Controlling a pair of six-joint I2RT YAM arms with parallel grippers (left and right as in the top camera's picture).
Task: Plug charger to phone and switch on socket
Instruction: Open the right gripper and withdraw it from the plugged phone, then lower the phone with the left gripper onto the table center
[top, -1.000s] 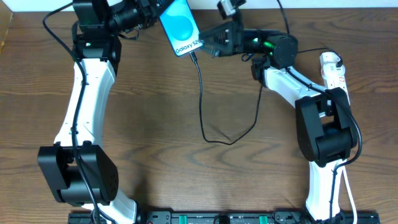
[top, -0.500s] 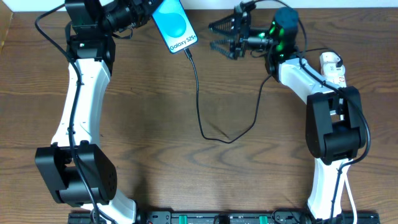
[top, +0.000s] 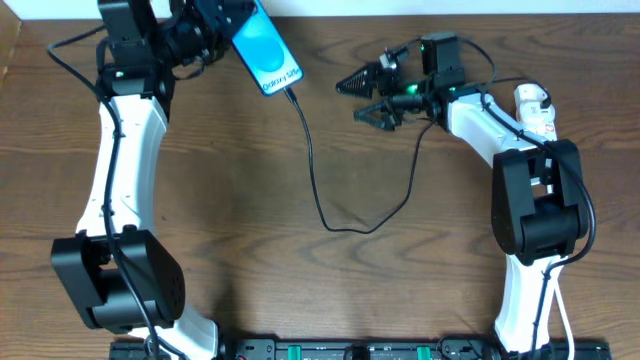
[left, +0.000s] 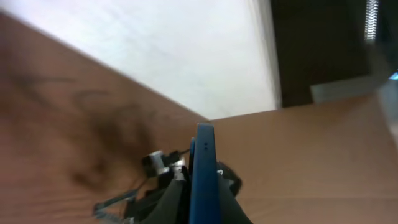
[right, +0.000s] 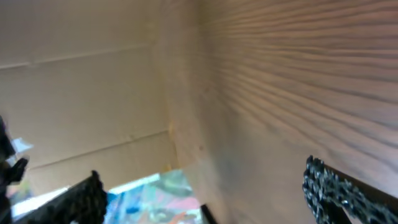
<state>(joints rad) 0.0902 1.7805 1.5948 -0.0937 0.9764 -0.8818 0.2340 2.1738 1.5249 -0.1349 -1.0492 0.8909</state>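
Note:
The phone, bright blue screen with a dark bezel, is held tilted above the table's far left in my left gripper, which is shut on it. In the left wrist view the phone shows edge-on between the fingers. The charger, a thin black cable, hangs from the phone's lower end, loops over the table and runs toward the right arm. My right gripper is open and empty, to the right of the phone, apart from it. The socket, a white power strip, lies at the far right, partly hidden by the right arm.
The wooden table carries only the cable loop in its middle. A white wall lies behind the table's far edge. The arm bases stand at the front left and front right. The right wrist view shows blurred wood and its two finger tips.
My left gripper has carried the phone leftward and slightly toward the front. My right gripper has let go, swung away to the right and then lowered, now open and pointing left. The cable stays attached to the phone.

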